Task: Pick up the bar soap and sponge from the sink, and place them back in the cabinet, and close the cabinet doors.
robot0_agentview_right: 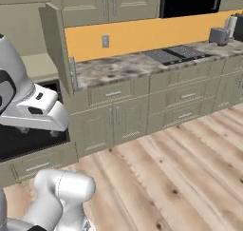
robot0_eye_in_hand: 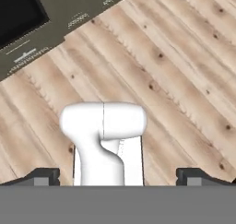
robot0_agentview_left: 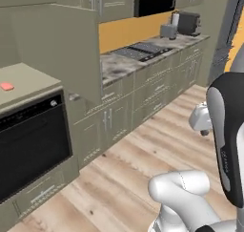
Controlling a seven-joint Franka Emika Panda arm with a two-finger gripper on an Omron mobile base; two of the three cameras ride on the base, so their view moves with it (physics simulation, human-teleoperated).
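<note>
The salmon-pink bar soap [robot0_agentview_left: 6,86] lies on the beige shelf [robot0_agentview_left: 28,83] of the cabinet at the far left. One tall olive-grey cabinet door [robot0_agentview_left: 66,49] stands swung open beside that shelf; from the other side it is seen edge-on [robot0_agentview_right: 56,44] with its steel handle [robot0_agentview_right: 73,73]. My gripper [robot0_eye_in_hand: 119,176] is open, its fingertips [robot0_eye_in_hand: 46,176] wide apart with nothing between them, and it points down at the wooden floor, well away from the shelf. The hand [robot0_agentview_right: 35,112] hangs in front of the oven. The sponge and the sink are out of view.
A black-fronted oven [robot0_agentview_left: 28,145] sits under the shelf, with a drawer below it. A marble counter [robot0_agentview_right: 123,66] with a cooktop [robot0_agentview_right: 175,54] runs right along the orange wall, over lower cupboards. Wooden floor [robot0_agentview_right: 180,178] lies open in front.
</note>
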